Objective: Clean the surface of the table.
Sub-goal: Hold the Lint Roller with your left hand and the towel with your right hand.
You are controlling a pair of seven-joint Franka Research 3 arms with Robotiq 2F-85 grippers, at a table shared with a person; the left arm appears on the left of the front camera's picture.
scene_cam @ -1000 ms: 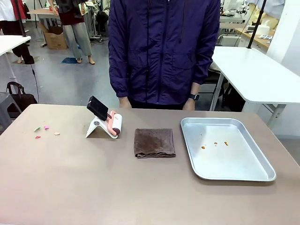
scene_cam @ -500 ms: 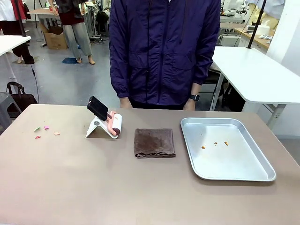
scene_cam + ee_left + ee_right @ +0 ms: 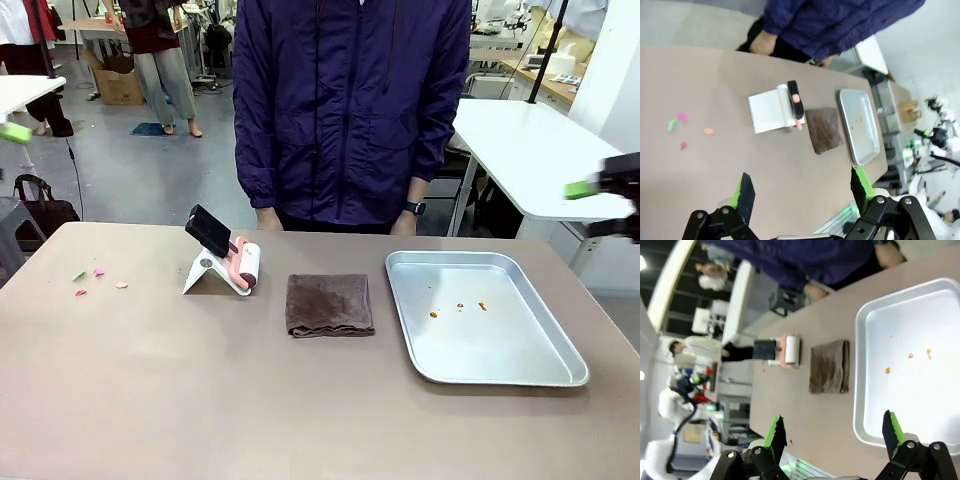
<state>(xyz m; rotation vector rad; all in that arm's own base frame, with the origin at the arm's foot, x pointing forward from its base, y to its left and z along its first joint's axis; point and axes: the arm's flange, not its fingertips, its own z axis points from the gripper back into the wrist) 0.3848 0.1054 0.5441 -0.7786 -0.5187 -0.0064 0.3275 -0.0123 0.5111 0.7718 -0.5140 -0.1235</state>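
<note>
Nearest to us, our left gripper (image 3: 802, 189) hangs high over the left side of the table (image 3: 200, 400). Its jaws are spread as wide as they go, with nothing between the green pads. Our right gripper (image 3: 833, 430) hangs over the right side, with the metal tray (image 3: 500, 350) below it, and it too is wide open and empty. Neither touches anything.

The table, brownish-taupe and broad, runs across the scene from left to right, and its near half is bare. Past the middle lies a dark brown cloth (image 3: 330, 304), folded into a rough square and flat on the top. Right of it, and apart from it, sits the shallow silver tray, with a few small orange crumbs (image 3: 460, 306) in its far half. Left of the cloth and a little farther off we see a roller (image 3: 247, 265) with a white drum and a pink frame. It is propped on a white stand (image 3: 203, 272), and its black handle (image 3: 208, 230) tilts up to the left. Well left of that, near the table's left edge, a few small scraps (image 3: 98, 279) in pink, green and orange lie scattered on the top.

At the far edge stands a person (image 3: 350, 110) in a dark purple jacket, hands hanging just behind the table, with a dark watch (image 3: 414, 207) on one wrist. Farther off to the right is a white-topped table (image 3: 540, 160).
</note>
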